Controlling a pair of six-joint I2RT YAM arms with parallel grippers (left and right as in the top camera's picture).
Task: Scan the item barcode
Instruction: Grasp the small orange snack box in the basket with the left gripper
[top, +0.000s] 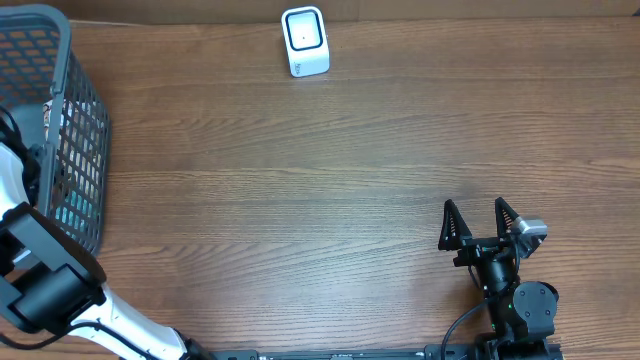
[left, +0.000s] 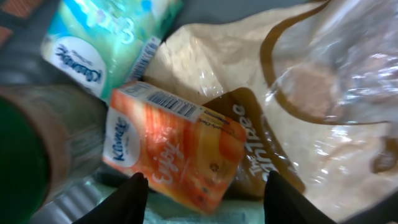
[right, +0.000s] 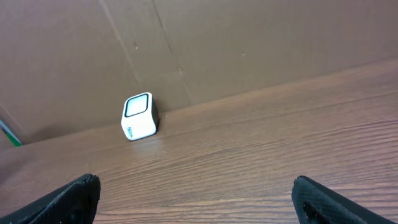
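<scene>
The left gripper (left: 206, 182) hangs inside the grey basket (top: 88, 110), and its two dark fingers (left: 134, 199) stand apart, one on each side of the orange tissue pack (left: 177, 155). The left finger is just at the lower edge of the pack. The right one has a visible gap to it, so nothing is clamped.

The pack lies tilted with its barcode (left: 171, 102) facing up (the print is readable but a little blurred). It rests on a clear bag with brown print (left: 298, 93), and a green-white tissue pack (left: 102, 43) lies just beside it.

The right gripper (top: 474, 206) is well apart from all this, at the near side of the wooden table (top: 300, 200), with its jaws spread wide and empty. The white scanner (top: 305, 42) stands at the far edge of the table.
</scene>
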